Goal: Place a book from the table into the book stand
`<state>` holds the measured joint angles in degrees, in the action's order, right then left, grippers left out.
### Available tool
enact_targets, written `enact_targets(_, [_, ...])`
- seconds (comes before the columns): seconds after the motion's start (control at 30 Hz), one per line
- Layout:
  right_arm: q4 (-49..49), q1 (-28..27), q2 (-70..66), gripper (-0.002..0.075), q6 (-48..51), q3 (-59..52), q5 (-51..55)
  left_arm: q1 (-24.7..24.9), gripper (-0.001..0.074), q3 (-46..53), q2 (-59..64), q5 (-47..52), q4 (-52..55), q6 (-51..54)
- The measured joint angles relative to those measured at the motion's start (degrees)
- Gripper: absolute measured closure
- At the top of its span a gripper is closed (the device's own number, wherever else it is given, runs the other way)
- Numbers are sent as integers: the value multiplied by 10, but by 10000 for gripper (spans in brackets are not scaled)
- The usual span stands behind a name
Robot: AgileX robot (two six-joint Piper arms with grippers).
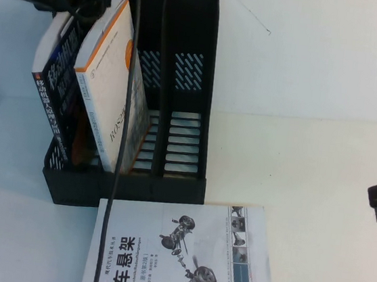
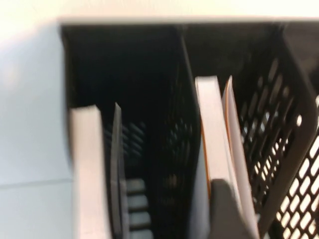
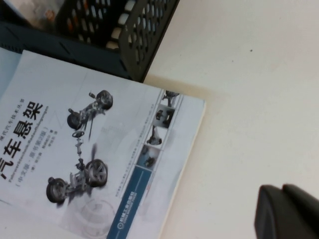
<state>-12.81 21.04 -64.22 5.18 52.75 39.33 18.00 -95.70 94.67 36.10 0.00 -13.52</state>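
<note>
Left gripper [image 2: 227,209] above black plastic slotted book stand [image 1: 188,80], closing on white-orange paperback [image 1: 111,71] tilted in middle slot. Right gripper [image 3: 286,211] parked far right, claw shut, empty. White car-suspension book [image 1: 182,256] flat on white table [image 1: 322,163], near side.

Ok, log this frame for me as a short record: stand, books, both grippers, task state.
stand: black book stand at the table's far side, three slots, the right slot holds no book
books in stand: dark book in the left slot; white and orange book leaning in the middle slot
book on table: white car book lying flat, just in front of the stand
left gripper: above the stand, at the white and orange book; grip unclear
right gripper: over bare table, right of the car book, holding nothing
task state: car book not yet in the stand
</note>
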Motion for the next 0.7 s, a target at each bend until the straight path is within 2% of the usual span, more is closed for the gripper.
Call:
enact_targets(0.13, [27,0,58,720,0,0,-1,0,610,0,-55,19,41,0])
enact_targets(0.23, [52,0,114,720,-3,0,-4,0,701,0,-98,37,68,0])
enact_targets(0.37, [109,0,189,720,-48,0,2,0,729,26,-159,28,87,0])
enact_targets(0.43, [158,0,226,720,-92,-3,10,0,732,72,-202,-6,88,0])
enact_targets(0.6, [296,0,324,720,-230,-63,20,0,734,259,-324,-113,88,-12])
enact_targets(0.7, [345,0,387,720,-297,-123,22,0,735,391,-394,-192,94,-12])
